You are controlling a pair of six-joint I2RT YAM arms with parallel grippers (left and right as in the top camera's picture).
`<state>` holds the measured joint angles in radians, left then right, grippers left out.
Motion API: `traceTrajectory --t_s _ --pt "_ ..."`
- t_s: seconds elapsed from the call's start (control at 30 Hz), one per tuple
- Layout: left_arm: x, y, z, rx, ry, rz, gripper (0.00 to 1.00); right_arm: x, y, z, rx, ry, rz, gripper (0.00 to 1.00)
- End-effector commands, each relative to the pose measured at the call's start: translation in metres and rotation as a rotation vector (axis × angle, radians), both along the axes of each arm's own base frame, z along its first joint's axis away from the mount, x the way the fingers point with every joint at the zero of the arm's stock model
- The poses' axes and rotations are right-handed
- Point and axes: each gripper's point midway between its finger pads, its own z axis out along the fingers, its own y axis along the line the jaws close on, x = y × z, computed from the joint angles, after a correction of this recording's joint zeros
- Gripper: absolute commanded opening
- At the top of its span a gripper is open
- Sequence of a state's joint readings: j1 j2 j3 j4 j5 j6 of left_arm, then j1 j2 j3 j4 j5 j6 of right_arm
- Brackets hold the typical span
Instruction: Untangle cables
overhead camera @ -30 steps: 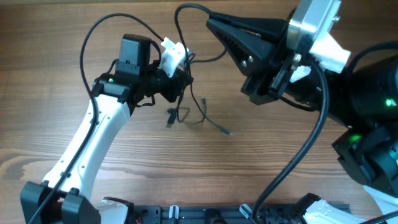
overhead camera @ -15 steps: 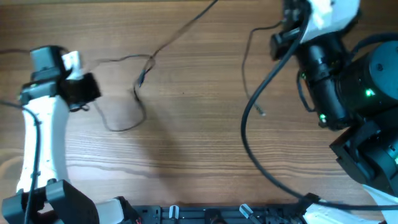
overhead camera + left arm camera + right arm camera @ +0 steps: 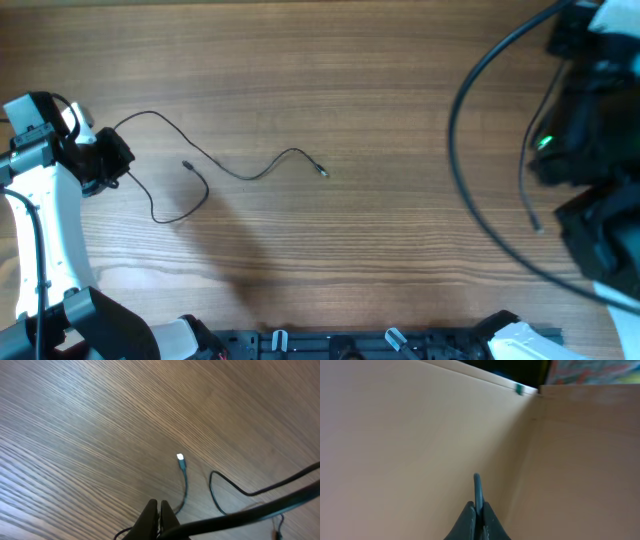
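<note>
1. Overhead: a bare wooden table (image 3: 350, 60) is filling the view, with no containers on it. At the left edge the left gripper (image 3: 115, 158) is hovering above the table with its jaws together. They appear to be pinching the long cable (image 3: 240, 177), which is snaking right across the wood to a silvery plug (image 3: 322, 172). A short loop is curling back just beside the gripper. Well apart, at the right edge, the hanging cable (image 3: 527, 200) is dangling beside the right arm (image 3: 590, 130).
2. Left wrist: the fingertips (image 3: 152, 512) are pressing together well above the wood, and the long cable (image 3: 186, 482) is running up from them to its plug (image 3: 180, 457).
3. Right wrist: the right gripper (image 3: 476, 510) is facing a beige wall (image 3: 395, 435). Its jaws are clamping a stub of the hanging cable (image 3: 477, 485).
4. Judgement: the two cables are looking separated, so the pulling-apart step is nearing its end. The next move is probably calling for laying each cable down, clear of the other, and letting go.
</note>
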<state>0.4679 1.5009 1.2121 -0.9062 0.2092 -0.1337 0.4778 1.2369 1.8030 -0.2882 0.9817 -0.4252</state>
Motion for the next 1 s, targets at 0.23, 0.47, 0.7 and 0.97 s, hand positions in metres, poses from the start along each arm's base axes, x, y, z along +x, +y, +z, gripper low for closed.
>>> traceTrajectory --t_s 0.23,0.47,0.7,0.97 --pt "0.002 -0.034 -0.001 -0.066 0.006 -0.111 0.04 0.062 -0.121 -0.049 0.167 0.072 0.235 0.04" --pt "0.006 -0.073 -0.003 -0.053 0.021 -0.269 0.04 0.099 -0.225 -0.092 0.501 -0.019 0.395 0.04" --pt "0.012 -0.104 -0.002 -0.048 0.013 -0.366 0.04 0.115 -0.322 -0.234 0.877 0.127 0.192 0.04" --pt "0.012 -0.123 -0.002 -0.048 0.015 -0.42 0.04 0.034 -0.354 -0.448 1.362 0.49 -0.567 0.04"
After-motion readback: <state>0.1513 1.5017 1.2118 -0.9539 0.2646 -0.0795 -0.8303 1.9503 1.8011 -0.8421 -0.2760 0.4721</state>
